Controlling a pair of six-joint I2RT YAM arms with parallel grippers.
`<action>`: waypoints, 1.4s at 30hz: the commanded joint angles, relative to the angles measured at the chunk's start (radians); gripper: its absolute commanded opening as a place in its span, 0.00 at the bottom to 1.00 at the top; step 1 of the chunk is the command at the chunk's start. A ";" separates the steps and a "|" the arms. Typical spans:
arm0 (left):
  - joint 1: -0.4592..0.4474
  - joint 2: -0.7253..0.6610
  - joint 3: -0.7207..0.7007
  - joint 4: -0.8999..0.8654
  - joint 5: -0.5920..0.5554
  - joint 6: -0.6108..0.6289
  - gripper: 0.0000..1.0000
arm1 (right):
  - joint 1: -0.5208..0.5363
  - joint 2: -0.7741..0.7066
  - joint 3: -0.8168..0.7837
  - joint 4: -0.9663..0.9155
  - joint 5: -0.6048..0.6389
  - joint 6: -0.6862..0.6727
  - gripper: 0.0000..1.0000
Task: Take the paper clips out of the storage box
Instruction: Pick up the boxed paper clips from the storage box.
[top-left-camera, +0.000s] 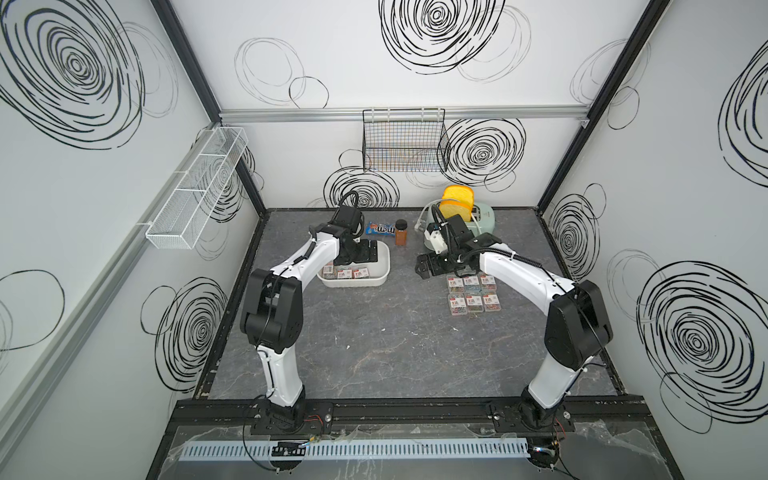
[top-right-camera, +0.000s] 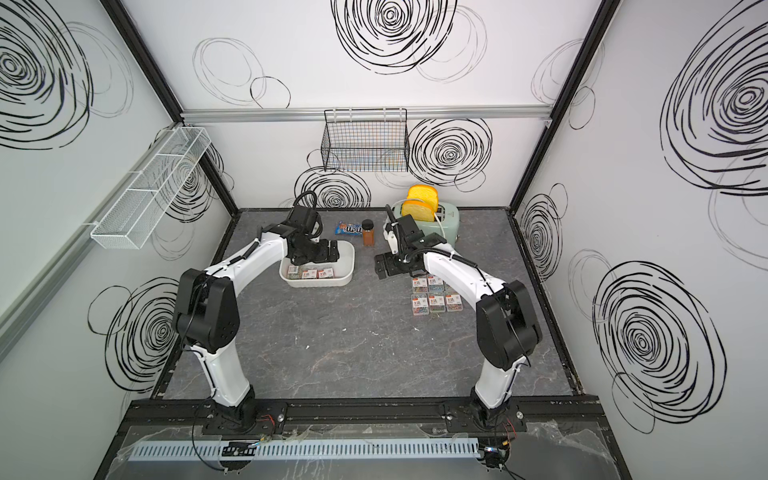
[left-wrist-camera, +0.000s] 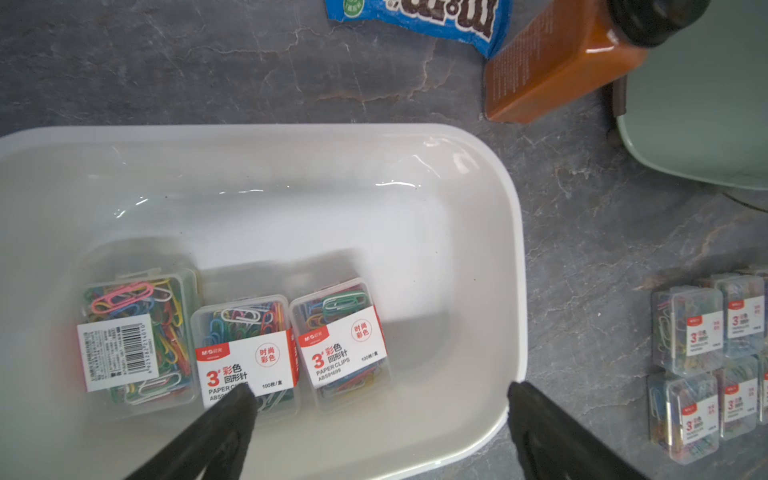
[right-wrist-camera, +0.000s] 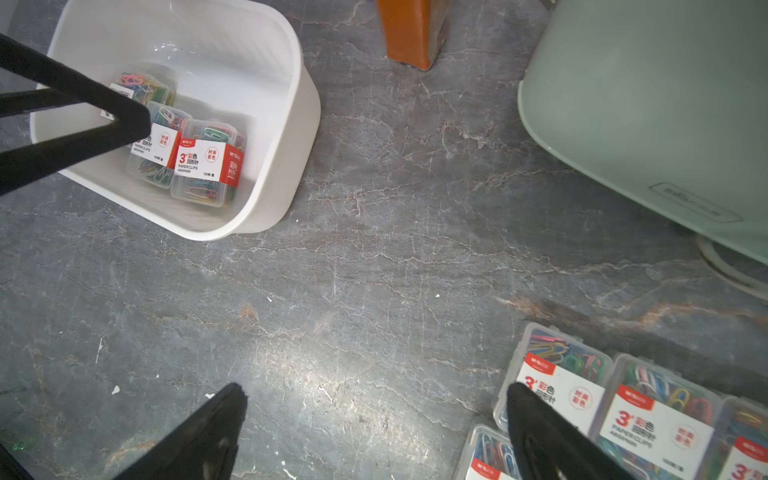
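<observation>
- Right now my left jaws stand wide apart and hold nothing, hanging over the storage box (top-left-camera: 385, 269), which sits on the table (top-left-camera: 374, 353) toward the back on my left side.
- Three cases of paper clips (left-wrist-camera: 245, 353) lie flat inside the box, side by side in a row along the wall nearest my bases.
- Two of them show the red-and-white label; the third, at the end of the row, shows a barcode sticker.
- In the left wrist view one fingertip (left-wrist-camera: 235, 405) lies across the middle case and the other is over the box's rim. I cannot tell whether either touches.
- My right jaws are just as wide and also empty, low over bare table between the box and the cases that lie outside it.
- Those six more cases (top-left-camera: 473, 293) lie on the table on my right side, packed close in two rows of three, labels up.
- In the right wrist view one fingertip (right-wrist-camera: 525, 415) overlaps the edge of the nearest of these cases. I cannot tell whether it touches.
- Behind the box lies a blue candy packet (top-left-camera: 380, 228), and just beside it a brown bottle (top-left-camera: 401, 235) with a black cap stands upright.
- A pale green toaster (top-left-camera: 482, 220) with two yellow slices sticking up stands at the back, beyond my right arm (top-left-camera: 519, 270).
</observation>
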 joint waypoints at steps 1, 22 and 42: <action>-0.017 0.040 -0.010 0.022 -0.008 0.026 1.00 | -0.013 0.020 0.023 -0.028 -0.029 -0.018 0.99; -0.053 0.151 -0.039 0.018 -0.096 -0.016 0.93 | -0.063 0.058 0.032 -0.017 -0.083 -0.025 0.99; -0.050 0.194 -0.045 0.087 -0.125 -0.015 0.71 | -0.073 0.056 0.025 0.007 -0.113 -0.018 0.97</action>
